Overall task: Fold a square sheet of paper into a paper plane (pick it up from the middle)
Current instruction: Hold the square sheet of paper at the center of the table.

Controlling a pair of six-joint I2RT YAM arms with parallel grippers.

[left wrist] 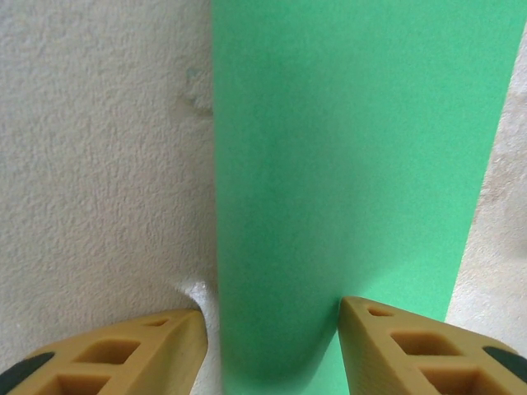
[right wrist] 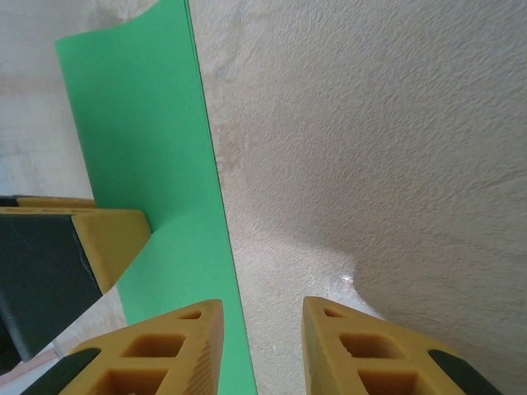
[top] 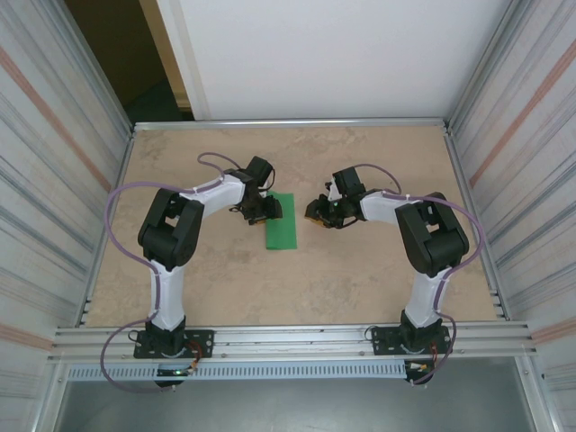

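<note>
The square sheet of paper (top: 282,222) is bright green and lies on the table as a narrow folded strip, between my two grippers. In the left wrist view the paper (left wrist: 354,148) runs up the middle and right, and it bulges slightly between the fingers. My left gripper (top: 269,209) (left wrist: 270,309) is open and straddles the strip's left edge, with its right finger (left wrist: 412,346) resting on the green. My right gripper (top: 317,214) (right wrist: 261,303) is open over bare table just beside the paper's (right wrist: 156,148) right edge. The left gripper's finger (right wrist: 103,239) presses on the strip there.
The beige table (top: 360,279) has free room around the strip. Corrugated metal walls (top: 45,180) (top: 526,162) close in both sides, a white panel (top: 324,54) stands at the back, and an aluminium rail (top: 288,337) holding both arm bases runs along the near edge.
</note>
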